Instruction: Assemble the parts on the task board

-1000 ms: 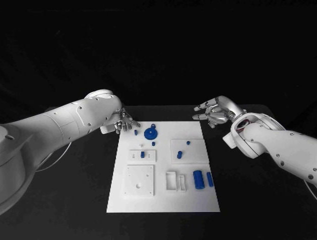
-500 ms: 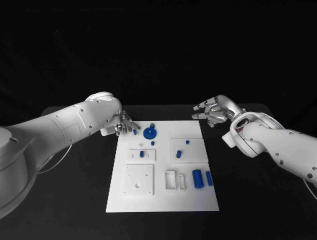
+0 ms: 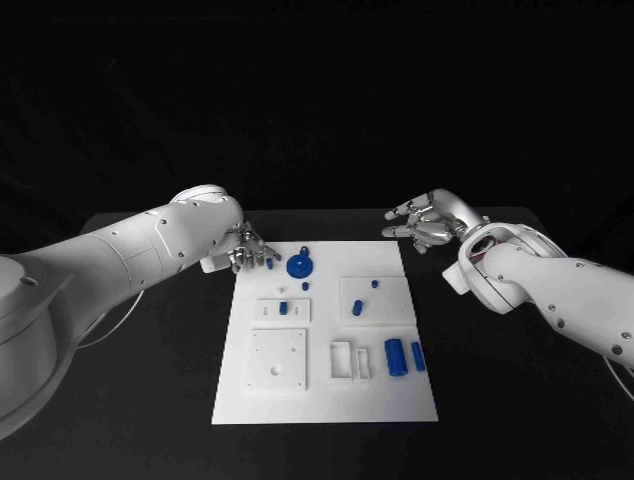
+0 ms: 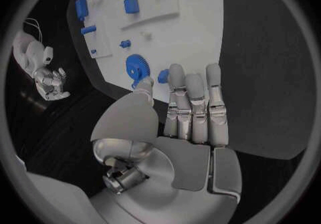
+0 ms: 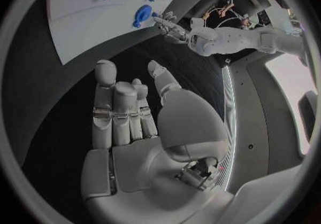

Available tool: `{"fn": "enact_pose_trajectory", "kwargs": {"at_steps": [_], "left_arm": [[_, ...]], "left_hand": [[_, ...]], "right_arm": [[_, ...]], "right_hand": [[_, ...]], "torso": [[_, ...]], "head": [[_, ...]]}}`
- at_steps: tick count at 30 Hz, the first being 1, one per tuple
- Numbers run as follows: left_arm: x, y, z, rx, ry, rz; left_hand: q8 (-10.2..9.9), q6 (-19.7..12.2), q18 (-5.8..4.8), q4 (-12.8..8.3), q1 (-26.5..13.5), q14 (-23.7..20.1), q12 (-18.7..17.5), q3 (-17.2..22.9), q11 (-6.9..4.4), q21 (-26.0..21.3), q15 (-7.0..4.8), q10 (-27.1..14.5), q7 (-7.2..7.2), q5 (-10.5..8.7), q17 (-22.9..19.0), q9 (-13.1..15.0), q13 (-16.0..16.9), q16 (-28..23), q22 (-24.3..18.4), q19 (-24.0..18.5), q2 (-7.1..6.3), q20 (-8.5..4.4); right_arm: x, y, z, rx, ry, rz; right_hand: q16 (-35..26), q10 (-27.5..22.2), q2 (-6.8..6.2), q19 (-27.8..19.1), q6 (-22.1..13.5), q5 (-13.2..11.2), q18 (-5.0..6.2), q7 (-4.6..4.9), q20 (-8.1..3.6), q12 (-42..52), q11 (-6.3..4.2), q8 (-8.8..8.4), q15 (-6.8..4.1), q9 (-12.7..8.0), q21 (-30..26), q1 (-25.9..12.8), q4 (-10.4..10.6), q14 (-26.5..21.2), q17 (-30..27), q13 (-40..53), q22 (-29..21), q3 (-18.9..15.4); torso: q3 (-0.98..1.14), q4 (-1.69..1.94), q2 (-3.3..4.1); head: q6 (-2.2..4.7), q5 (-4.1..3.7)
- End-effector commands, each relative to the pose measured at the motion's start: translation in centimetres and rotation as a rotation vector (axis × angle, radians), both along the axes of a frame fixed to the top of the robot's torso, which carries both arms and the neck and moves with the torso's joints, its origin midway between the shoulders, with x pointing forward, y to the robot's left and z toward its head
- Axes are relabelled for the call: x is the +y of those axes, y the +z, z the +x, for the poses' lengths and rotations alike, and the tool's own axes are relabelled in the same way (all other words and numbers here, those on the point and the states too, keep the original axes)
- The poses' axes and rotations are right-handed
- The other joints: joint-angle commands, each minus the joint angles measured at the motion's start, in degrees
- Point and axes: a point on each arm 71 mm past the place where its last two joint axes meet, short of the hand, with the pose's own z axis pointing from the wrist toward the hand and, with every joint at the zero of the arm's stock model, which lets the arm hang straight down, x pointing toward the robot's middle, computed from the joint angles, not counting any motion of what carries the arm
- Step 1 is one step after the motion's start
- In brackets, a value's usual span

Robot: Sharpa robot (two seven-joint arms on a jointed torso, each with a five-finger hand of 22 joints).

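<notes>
Task board (image 3: 324, 385): a white plate, laid flat at the middle of the black surface (image 3: 512, 400).
Left hand (image 3: 248, 250): positioned at the board's far left corner; fingers extended side by side, fingertips beside a small blue peg (image 4: 163, 76); nothing is held.
Right hand (image 3: 427, 226): raised past the board's far right corner, clear of the board; fingers spread and loosely curled, nothing is held.
Blue gear (image 3: 301, 267): located on the board near its far edge, just beside the left hand.
Blue cylinders (image 3: 397, 357): two pieces laid side by side near the board's right edge.

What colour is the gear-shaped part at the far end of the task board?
Blue; the gear shows best in the left wrist view, on the white task board.
</notes>
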Motion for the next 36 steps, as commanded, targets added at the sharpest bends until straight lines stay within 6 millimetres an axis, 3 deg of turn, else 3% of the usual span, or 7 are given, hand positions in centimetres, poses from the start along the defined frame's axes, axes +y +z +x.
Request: {"fn": "enact_pose_trajectory", "kwargs": {"at_steps": [1, 13, 18, 19, 22, 36], "left_arm": [[-0.43, -0.13, -0.08, 0.016, -0.026, -0.010], [-0.39, -0.14, 0.00, 0.013, -0.022, -0.021], [-0.41, -0.13, 0.03, 0.013, -0.020, -0.026], [-0.41, -0.13, 0.04, 0.014, -0.021, -0.027], [-0.42, -0.14, 0.05, 0.015, -0.021, -0.030], [-0.31, -0.19, 0.07, 0.024, -0.024, -0.036]], "left_hand": [[0.0, -0.2, -0.86, -0.6, 0.0, -0.3, 0.0, -0.1, 0.19, -0.3, -0.05, -0.3, 0.30, -0.20, -0.1, -0.4, -0.1, 0.0, 1.2, -0.4, 0.78, 0.18], [0.0, -0.7, -0.86, -2.4, 0.7, -0.4, -0.1, -0.7, 0.23, -0.4, -0.01, -0.4, 0.37, -0.06, -0.2, -1.5, -0.2, -0.1, 1.2, -0.4, 2.70, 0.22], [-1.4, -0.6, -0.86, -2.6, 1.0, -0.6, -0.6, -0.9, 0.45, -0.7, 0.14, -0.6, 0.69, -0.25, -0.4, -4.6, -0.4, -0.5, 1.1, -0.6, 4.35, 0.32], [-2.1, -0.9, -0.86, -2.3, 1.1, -0.7, -1.0, -0.7, 0.65, -1.0, 0.29, -0.8, 0.98, -3.05, -0.7, -5.8, -0.7, -1.0, 1.1, -0.7, 5.37, 0.43], [-2.5, -0.7, -0.86, -2.8, 1.1, -0.7, -1.6, -0.8, 0.79, -1.5, 0.39, -0.7, 1.16, -4.31, -1.0, -8.4, -1.0, -1.3, 1.1, -0.6, 6.13, 0.53], [-1.8, -1.2, -0.86, -3.9, 2.0, -0.8, -1.8, -0.8, 0.87, -2.3, 0.47, -0.8, 1.26, -4.68, -1.0, -10.7, -1.1, -1.3, 1.2, -0.3, 7.05, 0.60]], "right_arm": [[0.14, 0.02, -0.03, -0.001, 0.009, 0.001], [0.15, 0.04, -0.04, -0.001, 0.009, 0.002], [0.17, 0.04, -0.04, -0.001, 0.009, 0.002], [0.17, 0.04, -0.04, -0.002, 0.009, 0.002], [0.17, 0.05, -0.04, -0.001, 0.009, 0.002], [0.20, 0.06, -0.04, -0.002, 0.010, 0.002]], "right_hand": [[0.0, 0.1, 0.00, 1.6, -0.1, 0.2, 0.86, 0.29, 0.06, -0.2, -0.06, -0.23, -0.04, -0.1, 0.3, -0.3, -0.1, 0.1, 0.1, 0.0, 2.0, 0.4], [0.1, 0.2, 0.01, 1.6, -0.1, 0.3, 0.84, 0.28, 0.05, -0.1, -0.06, -0.23, -0.05, -0.1, 0.6, -0.2, 0.0, 0.2, 0.2, 0.0, 2.1, 0.4], [0.1, 0.2, 0.01, 1.6, -0.1, 0.3, 0.84, 0.28, 0.05, -0.1, -0.06, -0.23, -0.05, -0.1, 0.6, -0.2, 0.0, 0.2, 0.2, 0.0, 2.1, 0.4], [0.1, 0.2, 0.01, 1.6, -0.1, 0.3, 0.84, 0.28, 0.05, -0.1, -0.06, -0.23, -0.05, -0.1, 0.6, -0.2, 0.0, 0.2, 0.2, 0.0, 2.1, 0.4], [0.1, 0.2, 0.01, 1.6, -0.1, 0.3, 0.84, 0.28, 0.05, -0.1, -0.06, -0.23, -0.05, -0.1, 0.6, -0.2, 0.0, 0.2, 0.2, 0.0, 2.1, 0.4], [0.1, 0.2, 0.01, 1.6, -0.1, 0.3, 0.84, 0.28, 0.05, -0.1, -0.06, -0.23, -0.05, -0.1, 0.6, -0.2, 0.0, 0.2, 0.2, 0.0, 2.1, 0.4]], "torso": [[-0.07, -0.06, 0.00], [-0.04, -0.03, 0.00], [-0.03, -0.07, 0.02], [-0.03, -0.08, 0.00], [-0.02, -0.07, -0.01], [-0.01, -0.07, 0.02]], "head": [[-0.05, 0.06], [-0.10, 0.02], [-0.07, 0.04], [-0.10, 0.06], [-0.16, 0.00], [-0.33, -0.17]]}}
